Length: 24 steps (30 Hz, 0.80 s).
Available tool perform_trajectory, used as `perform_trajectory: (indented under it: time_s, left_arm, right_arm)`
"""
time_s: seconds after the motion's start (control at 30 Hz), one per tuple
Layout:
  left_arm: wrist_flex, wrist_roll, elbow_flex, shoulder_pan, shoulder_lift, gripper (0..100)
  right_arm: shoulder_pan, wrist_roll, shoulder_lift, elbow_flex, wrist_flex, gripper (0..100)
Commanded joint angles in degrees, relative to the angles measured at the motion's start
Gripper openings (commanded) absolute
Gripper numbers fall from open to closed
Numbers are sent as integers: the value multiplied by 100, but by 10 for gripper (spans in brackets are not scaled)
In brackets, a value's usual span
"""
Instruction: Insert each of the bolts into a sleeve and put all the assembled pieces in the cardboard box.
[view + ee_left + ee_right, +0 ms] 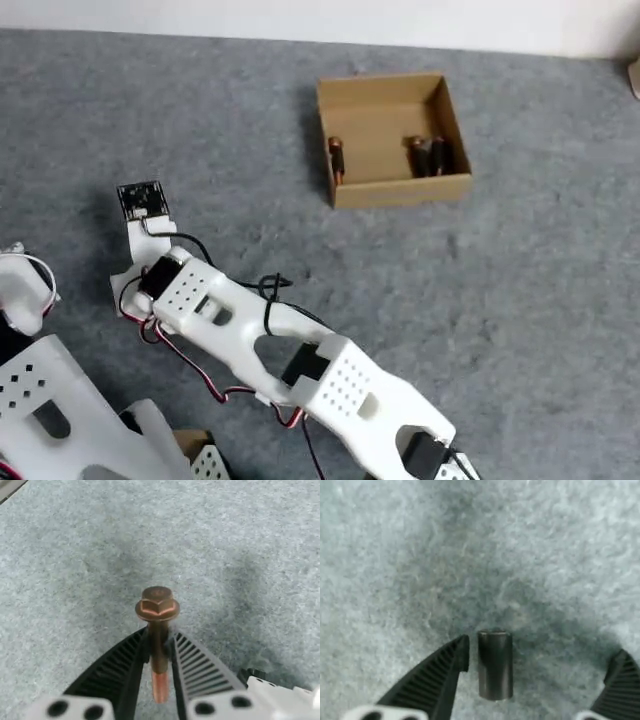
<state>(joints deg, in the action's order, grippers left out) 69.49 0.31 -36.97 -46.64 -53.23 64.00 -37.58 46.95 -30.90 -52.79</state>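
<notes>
Left gripper (159, 639) is clamped on the shank of a copper bolt (157, 609), hex head held clear, while the right gripper (540, 662) is spread wide about a dark sleeve (495, 665) lying on the grey mat (395, 555). With finished pieces (428, 157) already lodged in the cardboard box (400, 192) at the far side, the sleeve pickup is judged to be in hand; next, the sleeve must be gripped and raised so its bore can be aligned with the bolt.

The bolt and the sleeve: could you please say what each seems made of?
The coppery flanged hex bolt looks like plated metal: smooth sheen, crisp head. The short dark cylindrical sleeve looks like dull metal, possibly plastic: faint gloss, sharp rim.
</notes>
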Motion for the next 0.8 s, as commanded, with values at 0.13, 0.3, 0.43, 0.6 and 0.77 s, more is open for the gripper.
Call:
perform_trajectory:
  time_s: [0.13, 0.3, 0.43, 0.6, 0.77]
  left_arm:
    - [-44, 44, 295, 4, -145, 5]
    - [-53, 44, 295, 4, -145, 5]
    - [-70, 44, 286, 4, -145, 5]
    - [-79, 44, 268, 13, -145, 5]
    - [-79, 44, 268, 13, -145, 5]
  right_arm:
    - [154, -105, 119, 66, -92, 101]
    - [154, -105, 145, 101, -101, 36]
    - [145, -105, 110, 66, -356, 6]
    - [75, -105, 22, -295, -1253, 10]
    - [-92, -70, -75, -1147, -2026, 11]
